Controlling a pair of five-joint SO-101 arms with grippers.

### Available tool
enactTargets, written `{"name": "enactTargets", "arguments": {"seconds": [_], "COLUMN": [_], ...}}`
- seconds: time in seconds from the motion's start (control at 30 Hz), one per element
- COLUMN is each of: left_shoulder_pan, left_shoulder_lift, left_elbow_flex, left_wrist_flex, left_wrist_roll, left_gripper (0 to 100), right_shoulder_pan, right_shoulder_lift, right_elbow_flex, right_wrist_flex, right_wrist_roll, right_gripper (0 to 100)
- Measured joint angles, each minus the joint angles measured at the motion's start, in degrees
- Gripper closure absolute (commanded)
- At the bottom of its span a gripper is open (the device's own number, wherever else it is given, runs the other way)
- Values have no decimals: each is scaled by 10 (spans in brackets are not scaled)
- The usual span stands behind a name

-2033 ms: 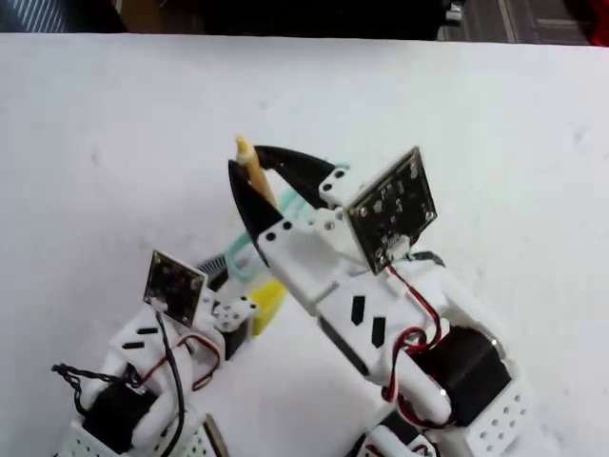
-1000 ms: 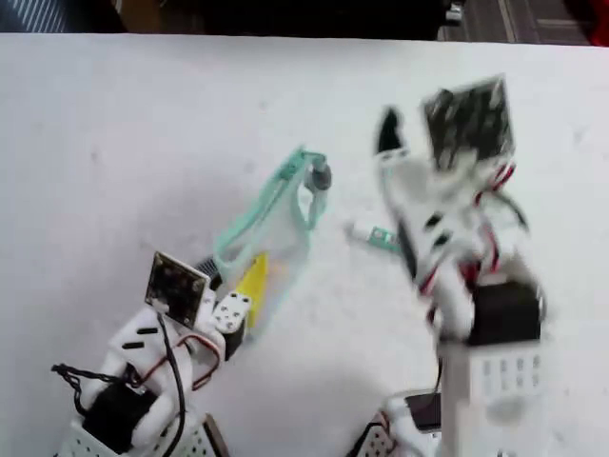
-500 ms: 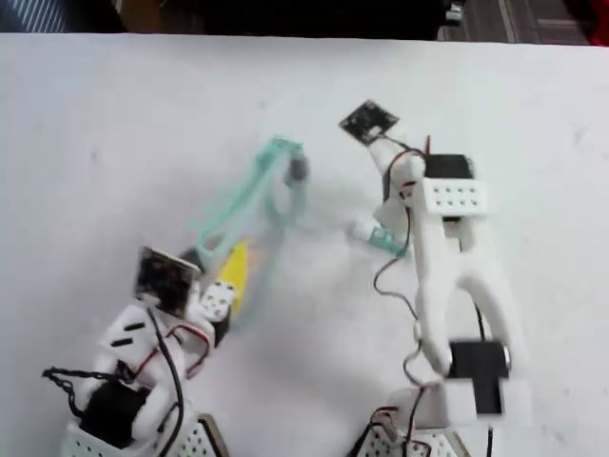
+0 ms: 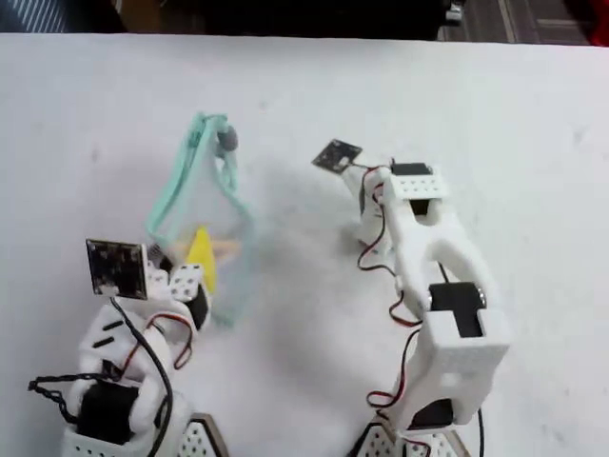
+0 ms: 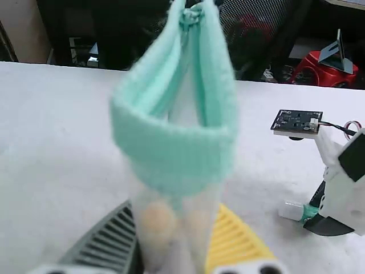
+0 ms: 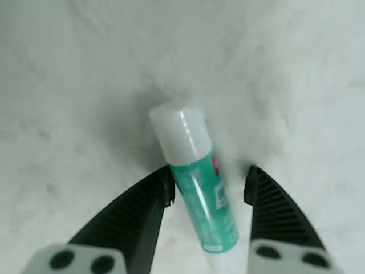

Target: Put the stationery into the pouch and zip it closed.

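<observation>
1. The white table (image 4: 495, 105) carries both arms. The left arm stands at the near left, and the right arm bends over the middle.
2. The left gripper (image 4: 195, 278) is closed on the near end of the pouch (image 4: 195, 205). In the left wrist view, the clear wall of the pouch (image 5: 174, 142) is pinched between a grey finger (image 5: 108, 248) and a yellow finger (image 5: 236, 245).
3. The pouch lies over the left part of the table and runs from the left gripper toward the far side. Its mint zipper band (image 5: 171, 154) gapes in an open loop, so the mouth is unzipped. A dark zipper pull (image 4: 226, 140) sits at the far end.
4. Two pale rounded shapes (image 5: 157, 218) show through the clear wall just above the fingers. What they are cannot be told.
5. The right gripper (image 6: 209, 174) points down at the table to the right of the pouch and apart from it. Its jaws are spread and grip nothing.
6. A glue stick (image 6: 197, 188) with a white cap and green body lies flat on the table between the two black fingers (image 6: 137, 220). One finger is touching or just beside the tube, and the other stands clear of it.
7. From the left wrist view, the glue stick (image 5: 293, 211) lies on the table at the foot of the right arm, outside the pouch.
</observation>
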Motion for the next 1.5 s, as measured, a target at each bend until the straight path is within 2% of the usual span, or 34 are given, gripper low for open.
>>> {"name": "enactTargets", "arguments": {"seconds": [0.23, 0.37, 0.43, 0.53, 0.63, 0.9, 1.07, 1.23, 1.4, 1.5], "left_shoulder_pan": [-3, -4, -4, -4, 25, 167, 200, 253, 302, 304], "left_shoulder_lift": [1, 1, 1, 1, 1, 1, 2, 1, -5, -6], "left_elbow_flex": [1, 1, 1, 1, 1, 1, 0, 9, 34, 34], "left_wrist_flex": [-10, -10, -11, -11, -11, -36, -47, -47, -48, -48], "left_wrist_roll": [0, 0, 0, 0, -2, -2, -1, 0, -1, -5], "left_gripper": [977, 976, 976, 976, 976, 976, 976, 976, 974, 884], "right_shoulder_pan": [-15, -32, -38, -40, -33, 18, 4, -32, -89, -124], "right_shoulder_lift": [3, 3, 3, 3, -11, -231, -424, -593, -684, -698], "right_elbow_flex": [0, 0, -1, -1, 0, 1, 1, -13, -65, -96], "right_wrist_flex": [-3, -9, -12, -14, -1, 65, 76, 76, 76, 76], "right_wrist_roll": [0, 0, 0, 0, 0, 0, -5, -98, -201, -239], "right_gripper": [824, 998, 952, 986, 984, 982, 982, 982, 982, 982]}}
